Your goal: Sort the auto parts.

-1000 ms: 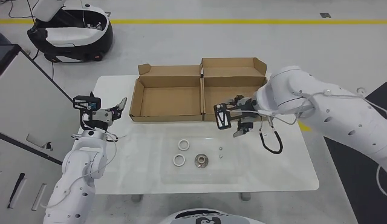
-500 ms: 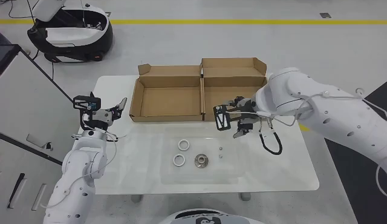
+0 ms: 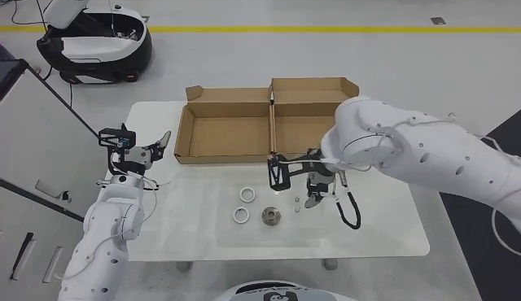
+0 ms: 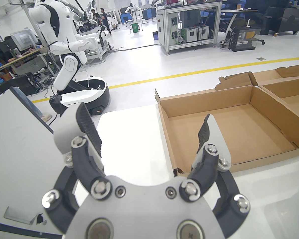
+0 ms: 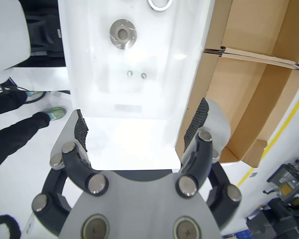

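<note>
**Parts unsorted on the desk; both hands spread**

A white ring [image 3: 247, 194], a second ring [image 3: 242, 215], a metal disc [image 3: 270, 215] and two small fasteners [image 3: 298, 207] are seen on the desk [image 3: 195, 220], lower centre of the top view, below two open cardboard boxes [image 3: 224, 134]. The right hand [image 3: 313, 197] is held spread and empty near the fasteners. The left hand [image 3: 155, 148] is held spread and empty at the desk's left edge.

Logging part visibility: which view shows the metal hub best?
The right wrist view: the hub lies close and unobstructed, flange and bore plain. The top view shows the hub small, near two rings. The left wrist view faces a box instead.
</note>
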`<action>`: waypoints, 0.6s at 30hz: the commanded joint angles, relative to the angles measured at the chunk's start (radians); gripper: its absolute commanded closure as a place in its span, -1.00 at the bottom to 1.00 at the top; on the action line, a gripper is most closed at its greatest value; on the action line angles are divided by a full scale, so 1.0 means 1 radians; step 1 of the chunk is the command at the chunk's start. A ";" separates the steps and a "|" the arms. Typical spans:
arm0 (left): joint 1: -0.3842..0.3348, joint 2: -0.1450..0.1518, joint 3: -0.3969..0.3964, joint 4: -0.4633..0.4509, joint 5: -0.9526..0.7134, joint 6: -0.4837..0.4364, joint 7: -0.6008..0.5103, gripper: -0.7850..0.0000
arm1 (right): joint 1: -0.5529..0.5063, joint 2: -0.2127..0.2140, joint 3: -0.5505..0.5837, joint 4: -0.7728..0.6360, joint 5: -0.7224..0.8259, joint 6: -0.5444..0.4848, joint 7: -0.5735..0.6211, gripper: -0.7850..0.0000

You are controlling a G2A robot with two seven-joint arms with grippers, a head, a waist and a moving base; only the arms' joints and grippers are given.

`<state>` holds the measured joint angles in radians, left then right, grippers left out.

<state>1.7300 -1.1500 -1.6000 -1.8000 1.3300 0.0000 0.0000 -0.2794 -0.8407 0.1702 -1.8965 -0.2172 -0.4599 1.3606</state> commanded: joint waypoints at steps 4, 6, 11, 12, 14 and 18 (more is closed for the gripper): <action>0.000 0.000 0.000 0.000 0.000 0.000 0.000 -1.00 | -0.045 -0.055 0.000 0.030 0.017 0.061 0.061 -1.00; 0.000 0.000 0.000 0.000 0.000 0.000 0.000 -1.00 | -0.062 -0.073 0.000 0.046 0.013 0.083 0.083 -1.00; 0.000 0.000 0.000 0.000 0.000 0.000 0.000 -1.00 | -0.099 -0.122 0.000 0.091 0.013 0.110 0.110 -1.00; 0.000 0.000 0.000 0.000 0.000 0.000 0.000 -1.00 | -0.099 -0.122 0.000 0.091 0.013 0.110 0.110 -1.00; 0.000 0.000 0.000 0.000 0.000 0.000 0.000 -1.00 | -0.099 -0.122 0.000 0.091 0.013 0.110 0.110 -1.00; 0.000 0.000 0.000 0.000 0.000 0.000 0.000 -1.00 | -0.099 -0.122 0.000 0.091 0.013 0.110 0.110 -1.00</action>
<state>1.7300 -1.1500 -1.6000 -1.8000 1.3300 0.0000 0.0000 -0.3787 -0.9631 0.1700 -1.8058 -0.2043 -0.3501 1.4706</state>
